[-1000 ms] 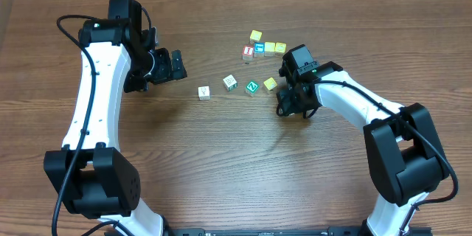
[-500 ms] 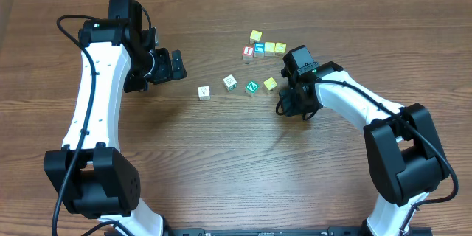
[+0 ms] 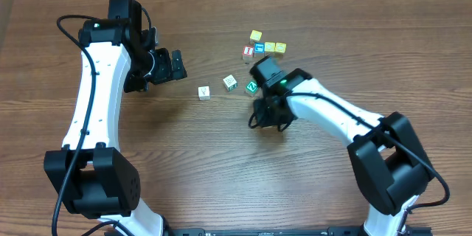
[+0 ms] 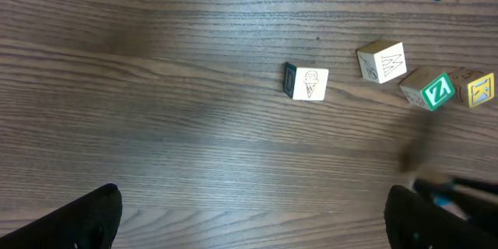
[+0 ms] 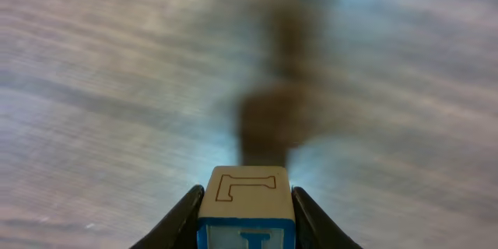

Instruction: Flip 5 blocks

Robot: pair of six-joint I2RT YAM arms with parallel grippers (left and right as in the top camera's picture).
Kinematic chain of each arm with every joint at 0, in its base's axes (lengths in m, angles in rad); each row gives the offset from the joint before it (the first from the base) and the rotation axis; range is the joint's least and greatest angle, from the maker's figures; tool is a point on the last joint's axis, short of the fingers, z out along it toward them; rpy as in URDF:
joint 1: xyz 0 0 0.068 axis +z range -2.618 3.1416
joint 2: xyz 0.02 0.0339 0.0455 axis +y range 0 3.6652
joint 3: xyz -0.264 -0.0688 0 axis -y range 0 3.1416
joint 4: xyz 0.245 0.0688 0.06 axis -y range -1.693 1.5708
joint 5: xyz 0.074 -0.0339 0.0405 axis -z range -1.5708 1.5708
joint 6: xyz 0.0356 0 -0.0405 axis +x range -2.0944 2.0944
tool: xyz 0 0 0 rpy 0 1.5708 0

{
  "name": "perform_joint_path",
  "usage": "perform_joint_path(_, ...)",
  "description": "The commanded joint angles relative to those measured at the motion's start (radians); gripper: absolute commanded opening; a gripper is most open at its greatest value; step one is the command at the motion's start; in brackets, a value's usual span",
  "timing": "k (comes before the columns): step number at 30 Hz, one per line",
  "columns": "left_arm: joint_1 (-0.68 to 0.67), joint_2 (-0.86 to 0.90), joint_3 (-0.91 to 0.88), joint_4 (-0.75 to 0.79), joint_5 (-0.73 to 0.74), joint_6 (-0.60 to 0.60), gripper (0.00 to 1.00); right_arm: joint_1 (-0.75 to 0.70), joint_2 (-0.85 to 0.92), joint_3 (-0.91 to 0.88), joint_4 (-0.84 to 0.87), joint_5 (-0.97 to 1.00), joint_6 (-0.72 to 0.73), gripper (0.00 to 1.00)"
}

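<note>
My right gripper (image 5: 245, 212) is shut on a block (image 5: 245, 191) with a pale top face showing an outlined L and a blue-framed front face. It is lifted above blurred bare wood. In the overhead view that gripper (image 3: 265, 112) hangs just below the green Z block (image 3: 251, 87). Two whitish blocks (image 3: 203, 92) (image 3: 230, 82) lie left of it. In the left wrist view, an ice-cream block (image 4: 309, 83), a whitish block (image 4: 383, 62), the green Z block (image 4: 432, 90) and a yellow block (image 4: 478, 88) form a row. My left gripper (image 3: 173, 65) stands open and empty.
At the back lies a cluster of cubes: a yellow one (image 3: 255, 36), a red-faced one (image 3: 248, 51), a blue-faced one (image 3: 259, 48) and two more yellow ones (image 3: 269, 47) (image 3: 280, 46). The right arm (image 3: 332, 114) stretches across the table's right half.
The right jaws have shut on the block, and the right arm has swung left with it, from right of the row to below the green Z block. The left arm has not moved.
</note>
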Motion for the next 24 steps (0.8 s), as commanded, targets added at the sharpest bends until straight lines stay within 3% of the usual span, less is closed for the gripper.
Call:
perform_joint_path(1,0.000,0.013,0.020,0.004,-0.010,-0.010,1.00,0.039,-0.001,0.020,-0.035,0.006,0.189,0.32)
perform_joint_path(9,0.000,0.013,0.020,0.004,-0.010,-0.010,1.00,0.129,-0.001,0.019,-0.019,0.171,0.317,0.32)
perform_joint_path(14,0.000,0.013,0.020,0.004,-0.010,-0.010,1.00,0.167,0.001,0.011,0.035,0.297,0.320,0.32)
perform_joint_path(24,0.000,0.013,0.020,0.004,-0.010,-0.010,1.00,0.170,0.001,-0.013,0.081,0.301,0.285,0.33)
